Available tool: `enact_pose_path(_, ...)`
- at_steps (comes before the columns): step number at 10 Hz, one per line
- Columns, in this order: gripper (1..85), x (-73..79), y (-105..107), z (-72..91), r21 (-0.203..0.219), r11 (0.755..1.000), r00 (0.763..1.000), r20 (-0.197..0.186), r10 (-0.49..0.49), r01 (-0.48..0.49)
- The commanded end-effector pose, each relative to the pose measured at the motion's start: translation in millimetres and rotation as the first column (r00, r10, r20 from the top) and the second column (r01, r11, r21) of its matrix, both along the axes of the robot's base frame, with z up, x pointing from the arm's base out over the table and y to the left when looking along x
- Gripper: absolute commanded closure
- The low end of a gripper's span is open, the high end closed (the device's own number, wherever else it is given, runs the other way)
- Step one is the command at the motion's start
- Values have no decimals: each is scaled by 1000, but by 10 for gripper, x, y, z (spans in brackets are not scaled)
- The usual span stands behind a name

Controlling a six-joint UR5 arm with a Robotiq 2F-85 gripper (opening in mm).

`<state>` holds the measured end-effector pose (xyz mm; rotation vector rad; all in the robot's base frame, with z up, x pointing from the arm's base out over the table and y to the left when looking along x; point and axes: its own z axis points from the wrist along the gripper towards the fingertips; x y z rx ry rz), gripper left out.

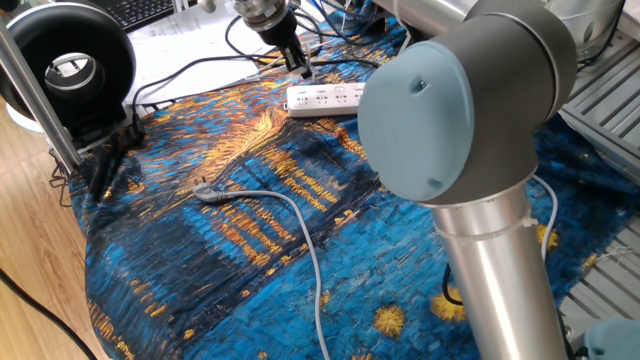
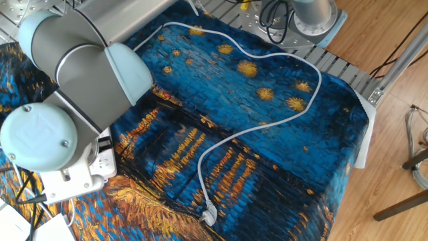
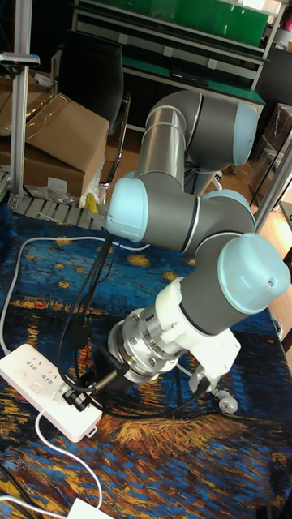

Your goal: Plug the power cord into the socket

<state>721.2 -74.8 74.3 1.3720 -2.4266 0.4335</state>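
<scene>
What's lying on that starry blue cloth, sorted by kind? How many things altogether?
White power strip: 1
Grey cable with plug: 1
Total: 2

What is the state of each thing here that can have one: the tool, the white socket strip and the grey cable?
tool: low, close to one end of the socket; shut.
socket: flat on the cloth; no plug in the outlets that show.
grey cable: loose on the cloth, its plug lying free.
</scene>
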Motion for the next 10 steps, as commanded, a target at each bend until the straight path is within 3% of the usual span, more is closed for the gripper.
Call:
enact_pose_path(1,843,7,61,-51,16,1000,1000,5,-15,15)
enact_pose_path(3,843,13,146,-92,38,999,1000,11,-24,24)
enact_pose_path(7,843,-104,192,-255,-11,999,999,3,-32,32)
enact_pose_path(10,843,-163,126,-162,-34,999,999,-11,-30,30)
